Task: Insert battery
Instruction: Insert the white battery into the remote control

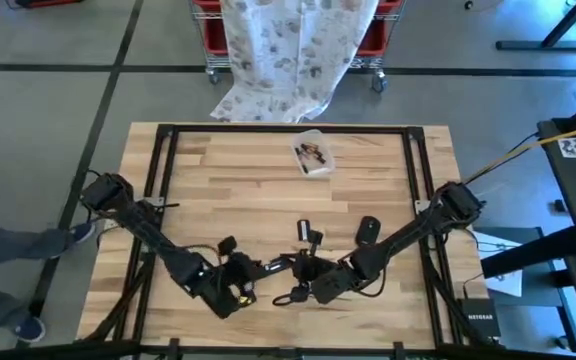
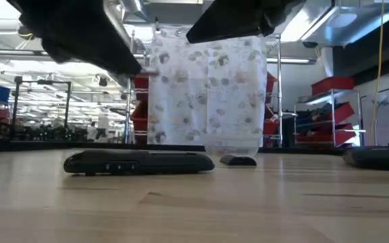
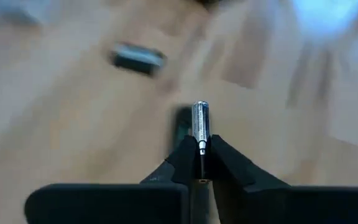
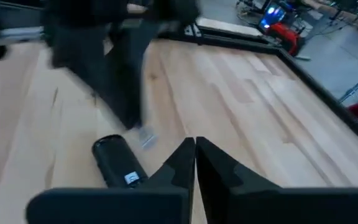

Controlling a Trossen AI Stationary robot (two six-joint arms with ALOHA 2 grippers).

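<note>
Counting up: one slim silver cylindrical battery (image 3: 200, 121), pinched between the closed fingers of the left gripper (image 3: 200, 151) and sticking out past their tips, held low over the pale wooden table (image 1: 228, 170) toward its near edge. Two dark arms meet there, the left gripper (image 1: 290, 262) and the right gripper (image 1: 294, 295) just beside each other; the right gripper (image 4: 195, 149) has its two fingers pressed together with nothing between them. One long black remote-like device (image 2: 138, 163) lies flat on the wood in the low view, and the right wrist view catches a black rounded device end with a small white label (image 4: 118, 163) just beside that gripper's fingers. Two more small black pieces sit on the table: one oval black piece (image 1: 368, 229) near the right arm, one small black part (image 1: 309, 236) just beyond the grippers. One clear plastic container with dark contents (image 1: 313, 154) lies near the far edge, well apart from the action. The far half of the table is mostly bare wood, open between the black frame rails (image 1: 158, 170) along both sides. Beyond the far edge hangs one white patterned cloth (image 1: 293, 50) over a red cart. A person's legs and a blue shoe (image 1: 80, 233) show at the left side.
</note>
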